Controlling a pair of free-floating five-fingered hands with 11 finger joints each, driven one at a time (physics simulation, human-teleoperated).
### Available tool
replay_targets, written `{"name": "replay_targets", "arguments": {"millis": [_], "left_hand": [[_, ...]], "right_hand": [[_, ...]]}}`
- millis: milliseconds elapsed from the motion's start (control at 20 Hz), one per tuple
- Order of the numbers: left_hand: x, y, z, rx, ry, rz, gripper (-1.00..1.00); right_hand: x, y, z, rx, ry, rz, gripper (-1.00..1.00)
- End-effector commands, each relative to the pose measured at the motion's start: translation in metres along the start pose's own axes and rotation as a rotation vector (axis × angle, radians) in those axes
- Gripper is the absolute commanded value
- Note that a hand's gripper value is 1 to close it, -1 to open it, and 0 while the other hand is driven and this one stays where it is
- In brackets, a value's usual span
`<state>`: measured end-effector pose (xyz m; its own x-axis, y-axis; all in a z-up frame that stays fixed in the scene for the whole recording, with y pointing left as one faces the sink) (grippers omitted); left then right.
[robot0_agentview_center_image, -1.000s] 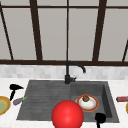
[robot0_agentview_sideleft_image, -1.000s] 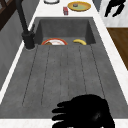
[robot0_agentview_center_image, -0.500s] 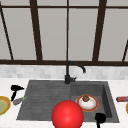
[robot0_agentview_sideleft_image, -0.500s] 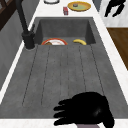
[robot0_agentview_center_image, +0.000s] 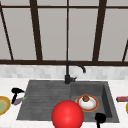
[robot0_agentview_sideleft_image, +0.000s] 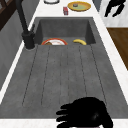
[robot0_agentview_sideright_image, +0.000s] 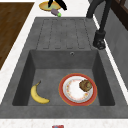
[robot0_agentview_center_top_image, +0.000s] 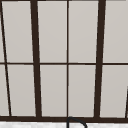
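Left hand (robot0_agentview_center_image: 16, 92), fingers relaxed, hovers at the sink's left edge (robot0_agentview_center_image: 23, 105) beside an eggplant (robot0_agentview_center_image: 18, 100)

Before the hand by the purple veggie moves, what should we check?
1. Left hand holding nothing, fingers relaxed: ok.
2. Left hand touching the purple vegetable: cannot tell.
3. Purple vegetable lying next to the yellow plate: ok.
4. Right hand far from the left one, at the sink's front edge: ok.
5. Banana and red-rimmed plate apart in the basin: ok.
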<state>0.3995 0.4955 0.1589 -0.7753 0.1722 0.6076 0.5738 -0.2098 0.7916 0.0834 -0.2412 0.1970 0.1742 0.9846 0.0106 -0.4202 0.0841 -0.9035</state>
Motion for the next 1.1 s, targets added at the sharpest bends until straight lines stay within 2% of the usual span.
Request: {"name": "replay_targets", "arguments": {"millis": [0,650,800,1050], "left_hand": [[-0.007,-0.009,-0.001,0.083,0.078,0.074,-1.0],[-0.033,-0.043,-0.004,0.113,0.088,0.171,-1.0],[-0.046,-0.061,-0.005,0.119,0.101,0.148,-1.0],[-0.046,-0.069,-0.004,0.114,0.088,0.098,-1.0]], "right_hand": [[0.0,0.0,0.0,0.0,0.0,0.0,0.0],[0.0,0.0,0.0,0.0,0.0,0.0,0.0],[0.0,0.0,0.0,0.0,0.0,0.0,0.0],[0.0,0.0,0.0,0.0,0.0,0.0,0.0]]}}
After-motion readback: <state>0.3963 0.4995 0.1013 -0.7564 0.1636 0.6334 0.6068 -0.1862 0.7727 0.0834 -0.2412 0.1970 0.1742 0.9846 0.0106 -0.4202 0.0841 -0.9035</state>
